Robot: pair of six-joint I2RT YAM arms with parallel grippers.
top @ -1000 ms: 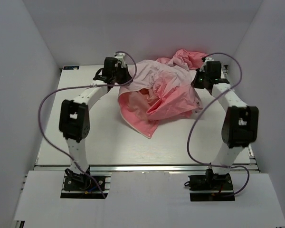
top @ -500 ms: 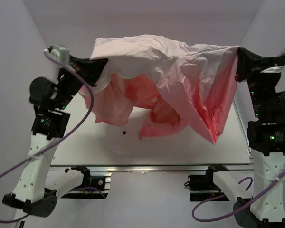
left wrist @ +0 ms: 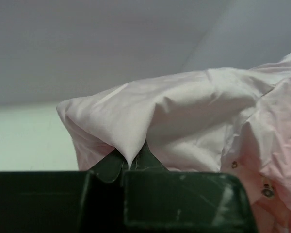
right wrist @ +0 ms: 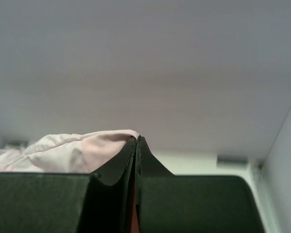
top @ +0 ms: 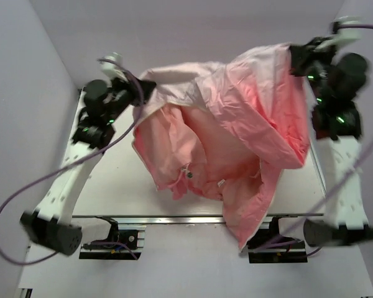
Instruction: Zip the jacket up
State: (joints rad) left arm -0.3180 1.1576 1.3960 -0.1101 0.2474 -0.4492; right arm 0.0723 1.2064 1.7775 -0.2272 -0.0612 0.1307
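Currently the jacket hangs above the table, stretched between the left gripper and right gripper, each pinching a fabric fold. Lower both ends evenly onto the table, front opening upward.

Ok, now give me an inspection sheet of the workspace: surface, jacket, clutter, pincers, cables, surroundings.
Surface: white table, bare where visible.
Job's things: pink jacket held up and spread between both arms, crumpled, with one part hanging low over the near edge. Zipper not clearly visible, and the front looks unzipped.
Clutter: nothing seen.
Grippers: left pincer shut on a pale fold of fabric. Right pincer shut on a fabric edge, raised higher in the top view.
Cables: purple cable loops loosely beside the left arm. Another trails by the right arm. Neither seems caught in the fabric.
Surroundings: plain white walls on three sides.
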